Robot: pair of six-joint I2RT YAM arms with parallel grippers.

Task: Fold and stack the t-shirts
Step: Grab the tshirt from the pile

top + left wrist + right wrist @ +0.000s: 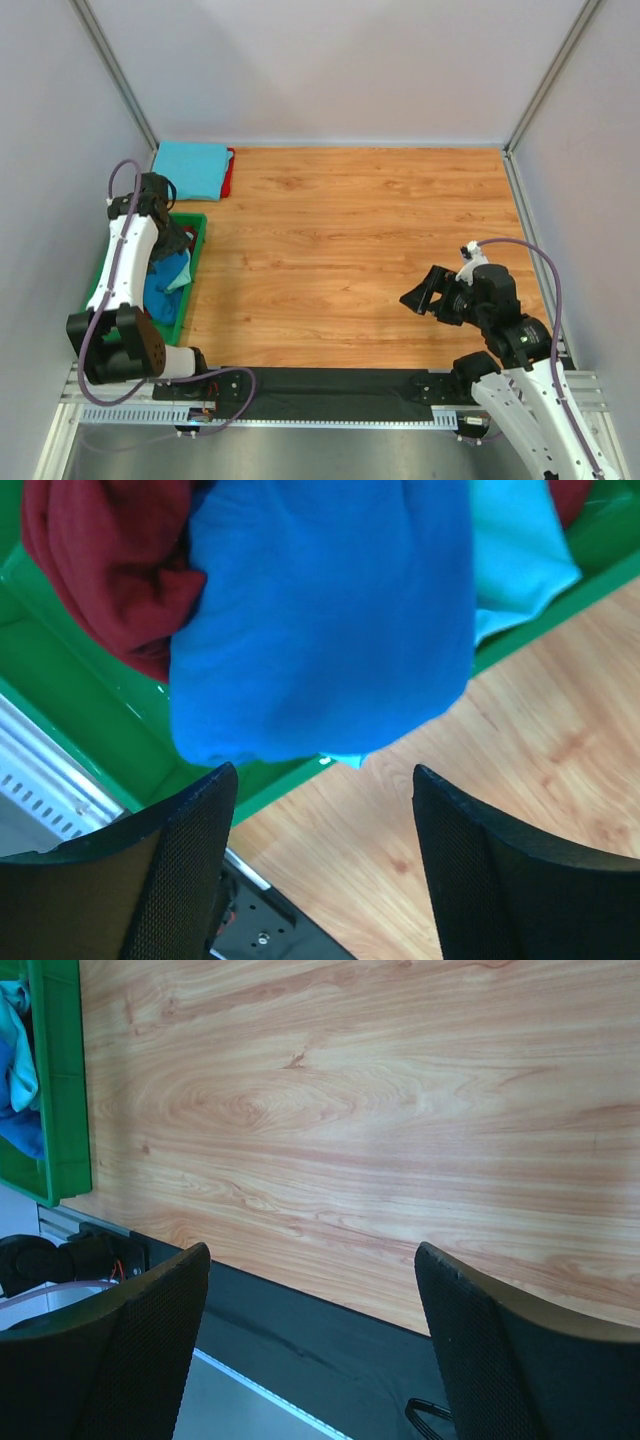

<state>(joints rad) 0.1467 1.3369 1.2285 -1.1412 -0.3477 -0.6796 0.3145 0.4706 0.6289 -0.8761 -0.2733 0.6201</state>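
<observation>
A royal blue t-shirt [320, 620] lies crumpled in the green tray [70, 680], with a maroon one [110, 560] to its left and a pale aqua one [520, 560] to its right. My left gripper [325, 780] hangs above the clothes in the tray, open, nothing between its fingers. In the top view the left gripper [183, 243] is over the tray [196, 262]. A folded sky blue t-shirt [193, 168] rests on a red one [230, 172] in the far left corner. My right gripper [424, 295] hovers open and empty over the table's near right part.
The wooden table [360, 240] is bordered by grey walls at the back and sides. A black strip [300, 1330] and metal rail run along its near edge below the right gripper [312, 1255]. The green tray [62, 1080] shows at the left of the right wrist view.
</observation>
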